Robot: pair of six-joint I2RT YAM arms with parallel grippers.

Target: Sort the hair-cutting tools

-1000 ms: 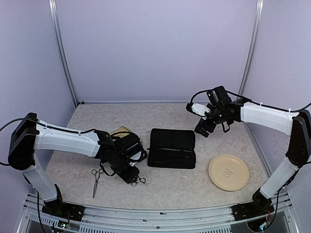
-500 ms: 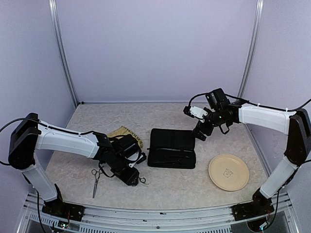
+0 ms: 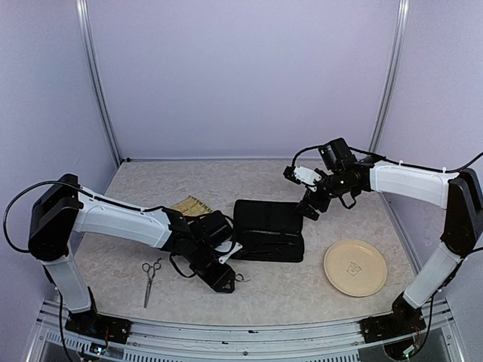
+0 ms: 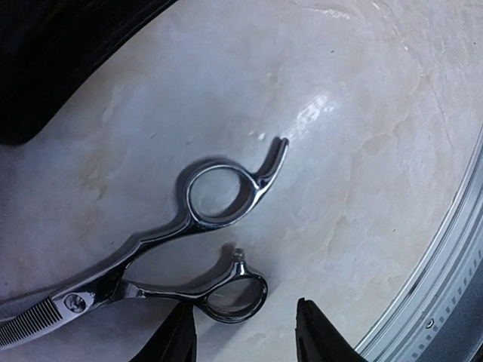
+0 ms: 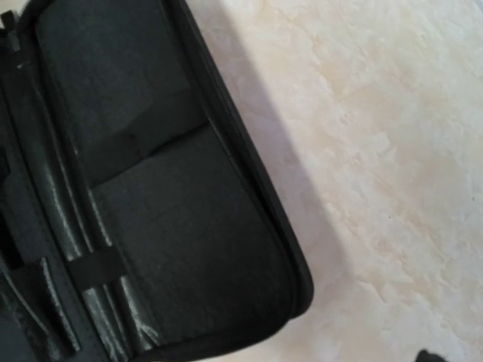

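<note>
One pair of silver scissors (image 4: 219, 197) lies flat on the table in the left wrist view, ring handles towards my fingers. My left gripper (image 4: 245, 332) is open, its fingertips (image 4: 313, 332) standing either side of the lower ring. In the top view this pair's ring (image 3: 240, 277) shows just right of my left gripper (image 3: 224, 280). The second pair of scissors (image 3: 149, 276) lies at the front left. My right gripper (image 3: 309, 209) hovers open over the right end of the open black case (image 3: 268, 230), holding nothing. I cannot make out the black hair clips.
The woven bamboo tray (image 3: 190, 205) lies behind my left arm, partly hidden. A round cream plate (image 3: 355, 268) sits at the front right. The case's inside (image 5: 173, 249) shows elastic loops. The table's metal front rail (image 4: 453, 286) runs close to the scissors.
My left gripper has moved right towards the case, and the scissors at its tips have shifted right with it. My right gripper has come down and left over the case's right end.
</note>
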